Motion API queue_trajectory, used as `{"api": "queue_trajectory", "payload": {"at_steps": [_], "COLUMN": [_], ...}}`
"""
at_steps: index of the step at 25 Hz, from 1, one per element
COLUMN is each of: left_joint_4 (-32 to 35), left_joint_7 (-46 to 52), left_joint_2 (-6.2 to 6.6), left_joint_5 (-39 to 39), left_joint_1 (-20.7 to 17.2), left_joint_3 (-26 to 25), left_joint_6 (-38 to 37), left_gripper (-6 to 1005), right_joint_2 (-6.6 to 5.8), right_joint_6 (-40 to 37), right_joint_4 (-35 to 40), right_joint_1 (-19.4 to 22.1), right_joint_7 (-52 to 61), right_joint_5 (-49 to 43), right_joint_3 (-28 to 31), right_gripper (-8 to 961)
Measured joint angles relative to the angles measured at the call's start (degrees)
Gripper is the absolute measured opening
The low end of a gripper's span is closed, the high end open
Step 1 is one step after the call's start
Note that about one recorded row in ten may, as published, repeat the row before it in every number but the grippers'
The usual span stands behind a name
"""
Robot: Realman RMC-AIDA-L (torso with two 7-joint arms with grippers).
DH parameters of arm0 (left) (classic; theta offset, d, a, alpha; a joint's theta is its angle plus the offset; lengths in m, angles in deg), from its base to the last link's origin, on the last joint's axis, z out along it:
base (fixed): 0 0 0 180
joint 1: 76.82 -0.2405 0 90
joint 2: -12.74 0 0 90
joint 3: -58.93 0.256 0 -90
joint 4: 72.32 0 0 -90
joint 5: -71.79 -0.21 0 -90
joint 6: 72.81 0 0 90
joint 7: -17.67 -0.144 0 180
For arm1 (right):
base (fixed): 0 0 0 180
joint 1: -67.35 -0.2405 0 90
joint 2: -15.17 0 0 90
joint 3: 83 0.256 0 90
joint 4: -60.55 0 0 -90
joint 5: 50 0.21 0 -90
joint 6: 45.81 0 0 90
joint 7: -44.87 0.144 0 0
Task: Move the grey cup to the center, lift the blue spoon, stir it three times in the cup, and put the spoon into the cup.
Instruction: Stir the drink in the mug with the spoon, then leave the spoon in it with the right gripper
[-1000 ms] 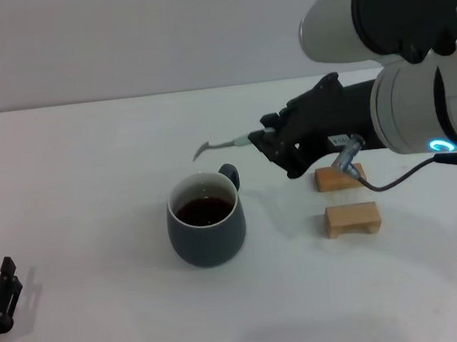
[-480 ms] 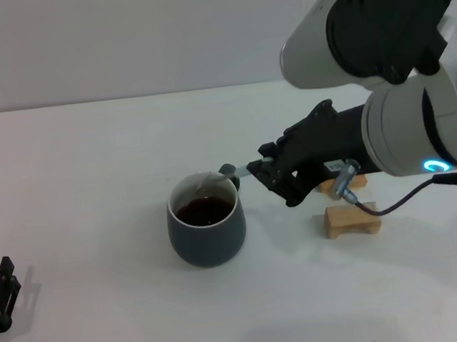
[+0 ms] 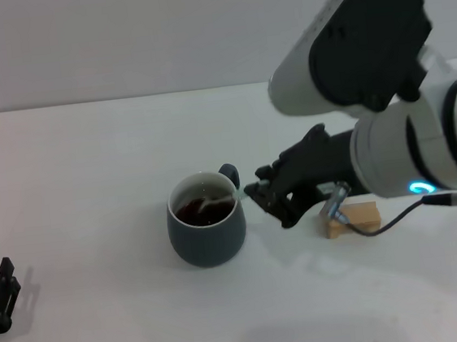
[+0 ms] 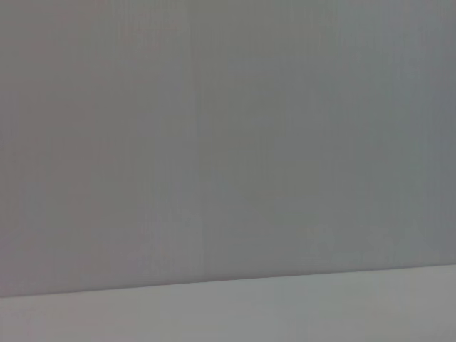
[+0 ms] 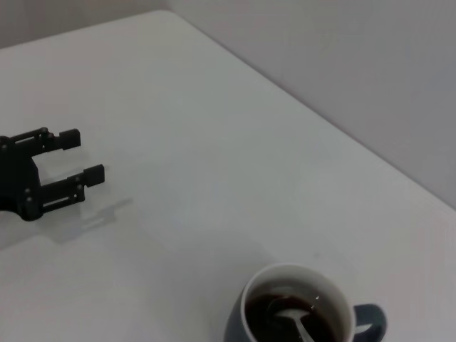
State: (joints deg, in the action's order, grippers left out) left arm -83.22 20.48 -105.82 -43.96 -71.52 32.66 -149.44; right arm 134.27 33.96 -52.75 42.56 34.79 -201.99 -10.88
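The grey cup (image 3: 207, 230) stands mid-table, holding dark liquid, with its handle toward my right arm. In the right wrist view the cup (image 5: 235, 329) shows from above. The blue spoon (image 3: 209, 203) slants down into the cup, its bowl dipped in the liquid (image 5: 288, 314). My right gripper (image 3: 258, 194) is just right of the cup's handle, shut on the spoon's handle. My left gripper (image 3: 3, 294) rests at the table's near left corner, far from the cup; in the right wrist view the left gripper (image 5: 80, 155) is open and holds nothing.
A tan wooden block (image 3: 362, 215) lies right of the cup, partly hidden behind my right forearm and its cable. A plain wall rises beyond the far edge of the white table (image 3: 88, 153).
My right gripper has moved down and to the left, bringing the spoon from above the cup's rim down into the dark liquid. The cup and the left arm have stayed put.
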Motion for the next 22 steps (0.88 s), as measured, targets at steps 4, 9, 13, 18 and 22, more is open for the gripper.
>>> {"api": "queue_trajectory", "payload": {"at_steps": [4, 9, 13, 18, 22], "left_joint_4": [0.0, 0.0, 0.0, 0.03, 0.43], "left_joint_7": [0.0, 0.0, 0.0, 0.0, 0.0], "left_joint_2": [0.0, 0.0, 0.0, 0.0, 0.0], "left_joint_5": [0.0, 0.0, 0.01, 0.01, 0.01], "left_joint_1": [-0.08, -0.11, -0.12, -0.11, 0.11], "left_joint_3": [0.0, 0.0, 0.0, 0.0, -0.05], "left_joint_6": [0.0, 0.0, 0.0, -0.01, 0.05], "left_gripper": [685, 685, 684, 684, 684], "right_joint_2": [0.0, 0.0, -0.05, -0.09, -0.14], "right_joint_6": [-2.9, -5.04, -6.42, -7.92, -8.79], "right_joint_4": [3.75, 5.78, 7.36, 10.79, 13.57], "right_joint_1": [-0.16, -1.03, -1.97, -3.93, -5.36], "right_joint_7": [-0.15, -0.41, -0.45, -0.91, -1.63], "right_joint_5": [0.03, 0.04, 0.04, 1.28, 2.9], "right_joint_3": [-1.14, -1.43, -1.43, -1.22, -0.72], "right_gripper": [165, 165, 165, 166, 166]}}
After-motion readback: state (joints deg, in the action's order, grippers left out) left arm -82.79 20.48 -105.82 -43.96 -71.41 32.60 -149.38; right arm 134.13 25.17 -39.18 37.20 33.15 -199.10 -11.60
